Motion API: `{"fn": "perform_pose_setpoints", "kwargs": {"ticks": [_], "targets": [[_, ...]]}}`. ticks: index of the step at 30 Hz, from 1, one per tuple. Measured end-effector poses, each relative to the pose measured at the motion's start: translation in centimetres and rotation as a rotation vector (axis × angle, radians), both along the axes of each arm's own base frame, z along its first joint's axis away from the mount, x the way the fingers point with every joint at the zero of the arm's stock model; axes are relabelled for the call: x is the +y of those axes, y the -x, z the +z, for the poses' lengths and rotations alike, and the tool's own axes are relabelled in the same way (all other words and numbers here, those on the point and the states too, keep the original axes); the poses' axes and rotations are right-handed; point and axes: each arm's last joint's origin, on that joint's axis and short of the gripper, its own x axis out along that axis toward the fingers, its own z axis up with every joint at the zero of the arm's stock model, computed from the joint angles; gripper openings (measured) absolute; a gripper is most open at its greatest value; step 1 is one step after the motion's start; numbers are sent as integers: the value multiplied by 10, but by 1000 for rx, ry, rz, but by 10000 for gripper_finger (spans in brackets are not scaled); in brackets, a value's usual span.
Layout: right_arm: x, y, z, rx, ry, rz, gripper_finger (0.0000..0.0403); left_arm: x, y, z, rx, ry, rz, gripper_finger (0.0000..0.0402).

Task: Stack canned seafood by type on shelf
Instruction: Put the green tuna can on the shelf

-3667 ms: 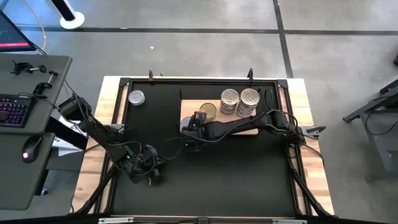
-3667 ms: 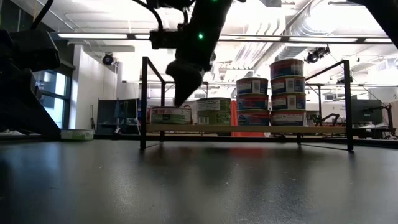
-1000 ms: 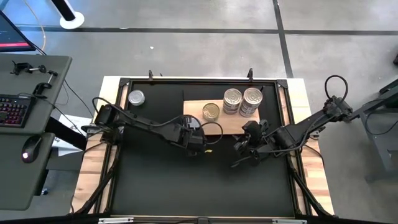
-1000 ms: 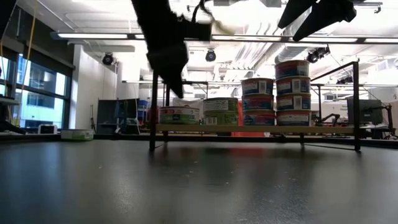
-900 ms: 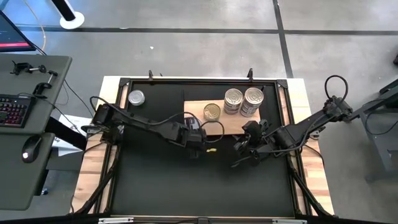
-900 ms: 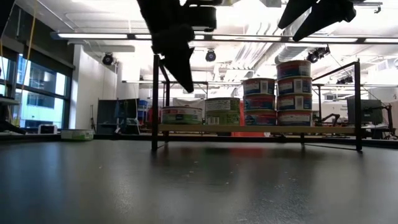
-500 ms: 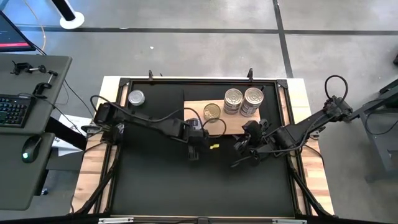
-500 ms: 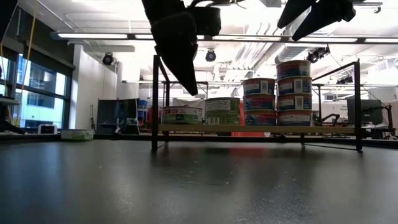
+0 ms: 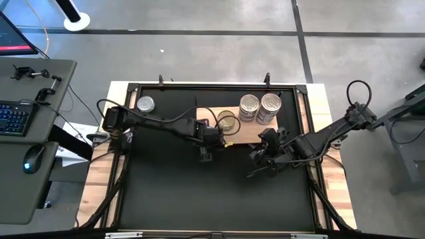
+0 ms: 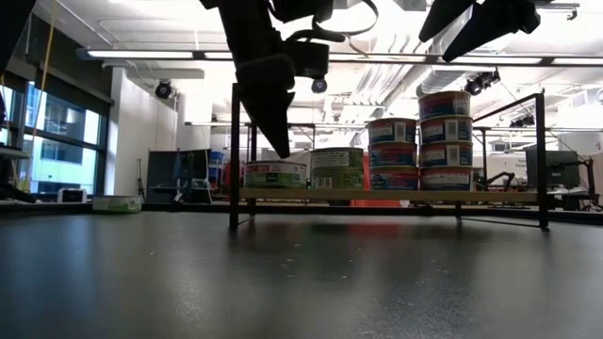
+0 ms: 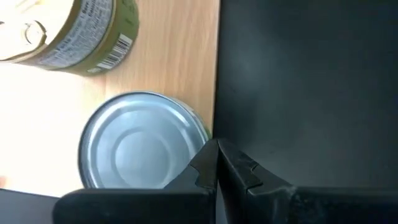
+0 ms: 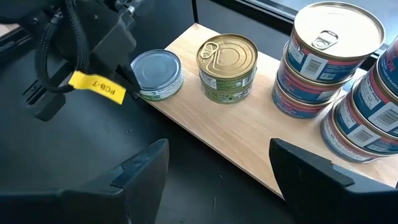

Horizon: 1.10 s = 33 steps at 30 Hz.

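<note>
The left gripper (image 11: 216, 163) hung at the shelf's (image 9: 252, 133) left end, its fingertips pressed together with nothing between them, just beside a silver-lidded tin (image 11: 142, 140) that stood at the board's corner. In the high view that tin was covered by the left arm and could not be made out. A yellow tag (image 12: 97, 88) on the arm's cable showed in the right wrist view.

The right gripper (image 12: 217, 165) waited above the black mat (image 9: 172, 192) in front of the shelf's right half, fingers spread wide and holding nothing. In the low view only dark parts of both arms entered from the top edge, and neither pair of fingers could be read there.

On the shelf, a gold-lidded tin (image 12: 227, 68) with a pull tab stood near the silver-lidded one, apart from it. To its right rose two stacks of blue-and-red labelled tins (image 10: 419, 141): three high, then four high, per the low view. The right wrist view cut off the farther stack at the frame edge.

One loose tin (image 9: 145, 104) sat on the mat's far left corner, well apart from the shelf. Its label was too small to read.
</note>
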Motion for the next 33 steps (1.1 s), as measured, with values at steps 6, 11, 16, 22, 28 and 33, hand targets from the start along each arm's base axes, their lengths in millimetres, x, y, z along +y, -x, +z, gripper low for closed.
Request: {"fn": "perform_pose_setpoints", "kwargs": {"ticks": [6, 11, 16, 22, 28, 33], "targets": [[0, 0, 0, -4, -2, 0, 268, 6, 0, 0, 2, 8, -3, 0], [0, 0, 0, -4, -3, 0, 268, 12, 0, 0, 3, 40, 5, 0], [0, 0, 0, -5, -4, 0, 268, 20, 0, 0, 2, 75, 19, 0], [0, -1, 0, -11, -7, 0, 268, 31, -1, -2, 5, 71, 38, 0], [1, -1, 0, -14, -9, 0, 268, 38, -1, -5, 25, 48, -3, 0], [1, -1, 1, -16, -10, 0, 268, 42, -4, -5, 3, 25, -29, 0]]}}
